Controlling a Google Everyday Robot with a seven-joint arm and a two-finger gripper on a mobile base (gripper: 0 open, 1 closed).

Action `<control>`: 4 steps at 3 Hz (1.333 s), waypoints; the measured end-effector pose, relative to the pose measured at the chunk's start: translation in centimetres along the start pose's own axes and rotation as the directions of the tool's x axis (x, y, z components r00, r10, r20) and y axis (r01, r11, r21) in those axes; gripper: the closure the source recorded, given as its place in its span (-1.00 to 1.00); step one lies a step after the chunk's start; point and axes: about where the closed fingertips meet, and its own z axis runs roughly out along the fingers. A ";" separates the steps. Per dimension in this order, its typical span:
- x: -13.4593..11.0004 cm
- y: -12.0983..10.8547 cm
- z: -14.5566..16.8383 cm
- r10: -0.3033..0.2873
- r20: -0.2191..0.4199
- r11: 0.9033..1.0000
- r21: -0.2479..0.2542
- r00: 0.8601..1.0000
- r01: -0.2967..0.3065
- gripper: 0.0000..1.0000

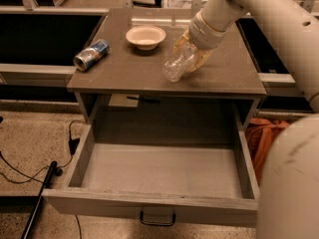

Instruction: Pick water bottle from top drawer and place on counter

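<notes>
My gripper is opening around the water bottle, a clear crinkled bottle tilted with its lower end down-left. It hangs over the middle of the counter, just above the surface; I cannot tell whether it touches. The cap and label are hidden by the gripper. The top drawer stands pulled fully open below, its pale bottom bare, with the dark handle on its front.
A pale bowl sits at the back middle of the counter. A blue-and-silver can lies on its side at the left edge. An orange bag sits on the floor right of the drawer. Cables lie on the floor at left.
</notes>
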 end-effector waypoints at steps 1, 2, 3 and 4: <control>2.1 -0.4 1.6 0.129 0.006 0.991 -0.028 0.992 -0.129 -0.77; 3.4 0.0 3.2 0.219 0.015 0.974 -0.060 0.976 -0.218 -1.00; 4.0 -0.2 3.4 0.232 -0.023 0.969 -0.082 0.972 -0.233 -1.00; 4.2 -0.2 1.9 0.210 -0.070 0.973 -0.081 0.975 -0.216 -1.00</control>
